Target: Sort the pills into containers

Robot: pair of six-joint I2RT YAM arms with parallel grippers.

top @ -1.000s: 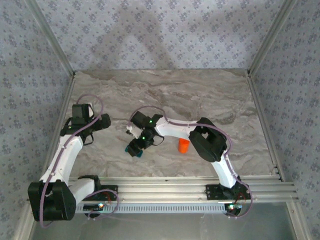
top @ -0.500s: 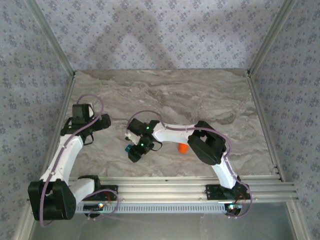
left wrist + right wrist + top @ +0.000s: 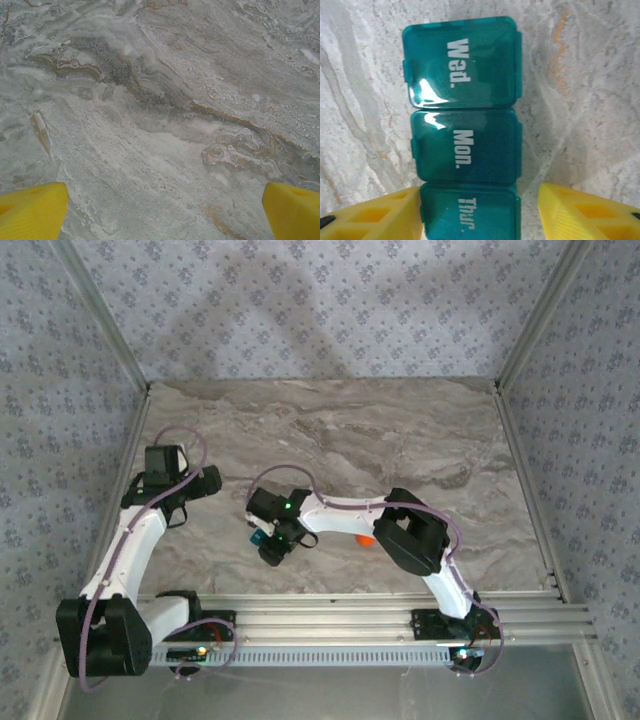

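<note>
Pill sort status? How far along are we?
Done: nothing visible; all three lids of the pill box are shut. In hand: right gripper straddles its Thur. end, jaws not clamped; left gripper hangs open over the table. Left: opening lids, getting pills, presumably from the orange bottle, and sorting.

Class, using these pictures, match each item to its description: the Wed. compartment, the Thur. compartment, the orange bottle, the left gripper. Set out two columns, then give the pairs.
Column one
1. Wed. compartment
2. Thur. compartment
3. orange bottle
4. left gripper

Column two
A. open above the bare marble table
B. sits within the open right gripper
C. partly hidden by the right arm
D. end of the teal pill box farthest from the right gripper

Pairs: 1-D, 2-B, 3-C, 4-A
</note>
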